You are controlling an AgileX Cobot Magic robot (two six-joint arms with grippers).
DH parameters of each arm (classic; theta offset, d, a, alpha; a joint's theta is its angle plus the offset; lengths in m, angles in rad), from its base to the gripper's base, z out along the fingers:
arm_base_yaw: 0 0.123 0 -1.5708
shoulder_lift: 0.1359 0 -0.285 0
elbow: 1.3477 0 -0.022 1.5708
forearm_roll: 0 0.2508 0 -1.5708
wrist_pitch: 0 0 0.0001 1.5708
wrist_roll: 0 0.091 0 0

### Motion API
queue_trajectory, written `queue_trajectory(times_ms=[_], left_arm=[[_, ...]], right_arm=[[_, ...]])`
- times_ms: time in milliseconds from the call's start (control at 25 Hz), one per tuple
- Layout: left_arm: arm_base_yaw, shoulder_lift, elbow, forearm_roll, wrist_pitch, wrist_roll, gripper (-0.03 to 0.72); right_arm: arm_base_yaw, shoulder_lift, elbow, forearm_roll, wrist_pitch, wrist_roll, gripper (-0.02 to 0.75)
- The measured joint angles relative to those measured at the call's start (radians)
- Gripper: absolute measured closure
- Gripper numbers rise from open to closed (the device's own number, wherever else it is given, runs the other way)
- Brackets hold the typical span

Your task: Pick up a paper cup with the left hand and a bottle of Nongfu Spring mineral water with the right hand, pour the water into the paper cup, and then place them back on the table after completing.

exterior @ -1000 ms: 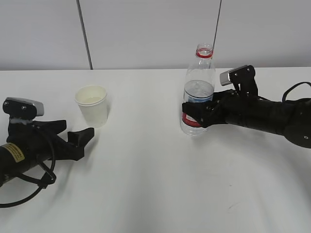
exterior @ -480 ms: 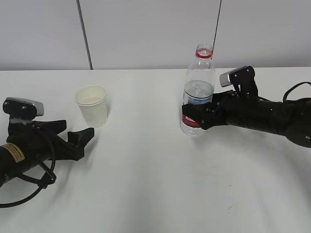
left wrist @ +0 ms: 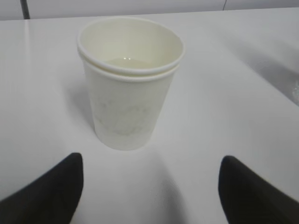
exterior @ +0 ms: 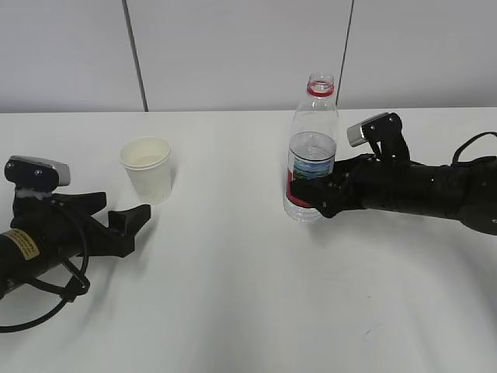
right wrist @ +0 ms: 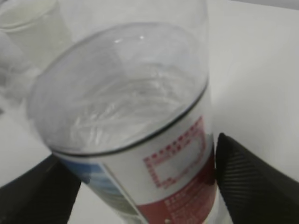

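Note:
A white paper cup [exterior: 147,169] stands upright on the white table [exterior: 233,295], left of centre; it also shows in the left wrist view [left wrist: 130,79], with pale liquid at its bottom. My left gripper [exterior: 116,215] is open, just short of the cup, its fingertips [left wrist: 51,191] apart and touching nothing. A clear open-topped water bottle [exterior: 311,155] with a red neck ring and red-white label is in my right gripper [exterior: 311,190], which is open around its lower body. In the right wrist view the bottle [right wrist: 140,126] fills the frame, tilted, with water inside.
A white panelled wall [exterior: 233,54] rises behind the table's far edge. Black cables [exterior: 54,291] loop under the left arm near the front left. The right arm [exterior: 435,190] lies across the table's right side.
My right gripper has moved the bottle slightly left. The left gripper and the cup have not moved.

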State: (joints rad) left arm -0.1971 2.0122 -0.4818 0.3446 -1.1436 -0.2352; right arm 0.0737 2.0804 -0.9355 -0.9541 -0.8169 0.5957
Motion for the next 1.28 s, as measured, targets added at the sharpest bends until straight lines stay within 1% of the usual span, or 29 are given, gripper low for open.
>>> queue_trajectory(times_ms=[200, 360, 560, 680, 1040, 1280], left_arm=[[0.000, 0.000, 0.000, 0.001, 0.000, 0.000, 0.146], [0.000, 0.000, 0.000, 0.001, 0.000, 0.000, 0.146], [0.000, 0.000, 0.000, 0.001, 0.000, 0.000, 0.146], [0.000, 0.000, 0.000, 0.001, 0.000, 0.000, 0.146], [0.000, 0.000, 0.000, 0.001, 0.000, 0.000, 0.146], [0.000, 0.000, 0.000, 0.001, 0.000, 0.000, 0.146]], right_arm=[[0.000, -0.034, 0.000, -0.058, 0.072, 0.042, 0.078], [0.000, -0.078, 0.000, -0.087, 0.165, 0.078, 0.081], [0.000, -0.101, 0.000, -0.170, 0.214, 0.135, 0.158], [0.000, -0.105, 0.002, -0.223, 0.221, 0.175, 0.185], [0.000, -0.121, 0.004, -0.392, 0.270, 0.334, 0.196], [-0.046, -0.188, 0.004, -0.471, 0.316, 0.446, 0.197]])
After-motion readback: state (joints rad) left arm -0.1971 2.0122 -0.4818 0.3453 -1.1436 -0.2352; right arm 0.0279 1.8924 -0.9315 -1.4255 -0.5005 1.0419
